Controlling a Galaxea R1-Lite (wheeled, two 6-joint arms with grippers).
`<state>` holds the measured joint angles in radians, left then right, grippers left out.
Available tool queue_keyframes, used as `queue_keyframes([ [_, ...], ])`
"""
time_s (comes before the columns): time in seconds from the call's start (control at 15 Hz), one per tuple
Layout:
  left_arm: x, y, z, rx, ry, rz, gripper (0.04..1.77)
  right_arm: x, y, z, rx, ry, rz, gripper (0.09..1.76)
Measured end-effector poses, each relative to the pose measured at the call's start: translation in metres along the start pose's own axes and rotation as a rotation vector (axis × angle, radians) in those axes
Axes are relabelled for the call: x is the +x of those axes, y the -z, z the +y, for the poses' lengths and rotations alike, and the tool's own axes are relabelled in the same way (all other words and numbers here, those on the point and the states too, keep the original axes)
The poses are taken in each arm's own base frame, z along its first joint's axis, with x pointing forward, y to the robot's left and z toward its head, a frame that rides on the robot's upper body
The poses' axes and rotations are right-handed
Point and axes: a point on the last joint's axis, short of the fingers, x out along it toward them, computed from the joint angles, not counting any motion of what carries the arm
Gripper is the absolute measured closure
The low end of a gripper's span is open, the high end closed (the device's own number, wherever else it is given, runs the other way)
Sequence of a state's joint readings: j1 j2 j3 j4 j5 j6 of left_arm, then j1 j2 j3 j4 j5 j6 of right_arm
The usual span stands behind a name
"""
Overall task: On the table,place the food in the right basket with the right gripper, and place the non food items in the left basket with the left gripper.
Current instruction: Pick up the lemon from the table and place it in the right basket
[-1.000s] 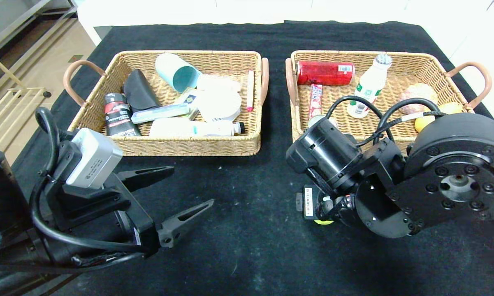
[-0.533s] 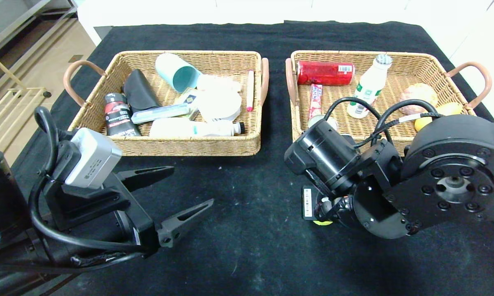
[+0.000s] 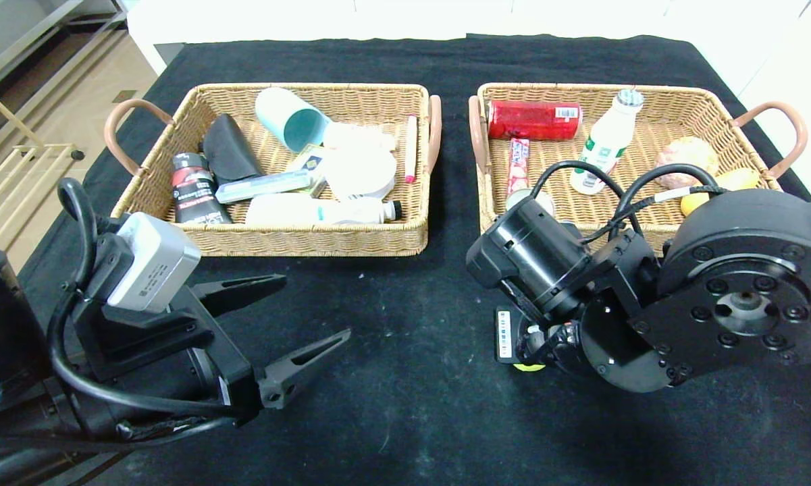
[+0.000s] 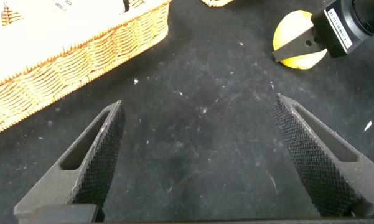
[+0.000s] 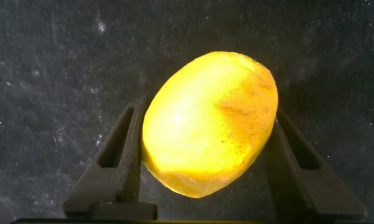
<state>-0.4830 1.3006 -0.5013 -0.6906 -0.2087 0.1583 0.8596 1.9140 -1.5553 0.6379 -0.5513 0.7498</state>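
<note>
the large tabletop under a black, faintly dusty cloth (image 3: 412, 405) is filling most of the head view. on its far half two shallow rectangular tan wicker trays with brown loop handles are sitting side by side, with only a narrow gap between them. the left basket (image 3: 310, 239) is holding the non food items: a white bottle with a black cap (image 3: 321, 210) lying along its near wall, a clear slim plastic case (image 3: 263, 186) just behind it, and a white marker with pink ends (image 3: 410, 147) lying against the wall nearest the other tray. the right basket (image 3: 648, 94) is holding a white milk bottle with a green label and silver cap (image 3: 608, 142), and a small tin (image 3: 530, 199) is showing partly behind the arm near its front corner.

the right gripper (image 5: 202, 180), a black arm ending in two long tapered black fingers, is pointing down over the cloth in front of the right basket, its fingers pressing on either side of a yellow lemon (image 5: 208, 121) and gripping it just above the table.

the left gripper (image 4: 199, 155), the same black build, is hanging low over the near left of the table, in front of the left basket, its fingers spread wide with nothing between them.
</note>
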Motion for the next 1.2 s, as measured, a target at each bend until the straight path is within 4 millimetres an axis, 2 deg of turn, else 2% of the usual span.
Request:
queue_keyframes([
  [0.27, 0.0, 0.0, 0.0, 0.0, 0.0, -0.001, 0.09, -0.011, -0.001, -0.002, -0.048, -0.015, -0.011, 0.69],
  [0.53, 0.0, 0.0, 0.0, 0.0, -0.002, -0.001, 0.09, -0.031, -0.011, -0.012, -0.104, -0.048, -0.06, 0.7],
  [1.2, -0.003, -0.002, 0.0, 0.005, -0.003, -0.014, 0.09, -0.066, -0.055, -0.046, -0.392, -0.113, -0.189, 0.7],
])
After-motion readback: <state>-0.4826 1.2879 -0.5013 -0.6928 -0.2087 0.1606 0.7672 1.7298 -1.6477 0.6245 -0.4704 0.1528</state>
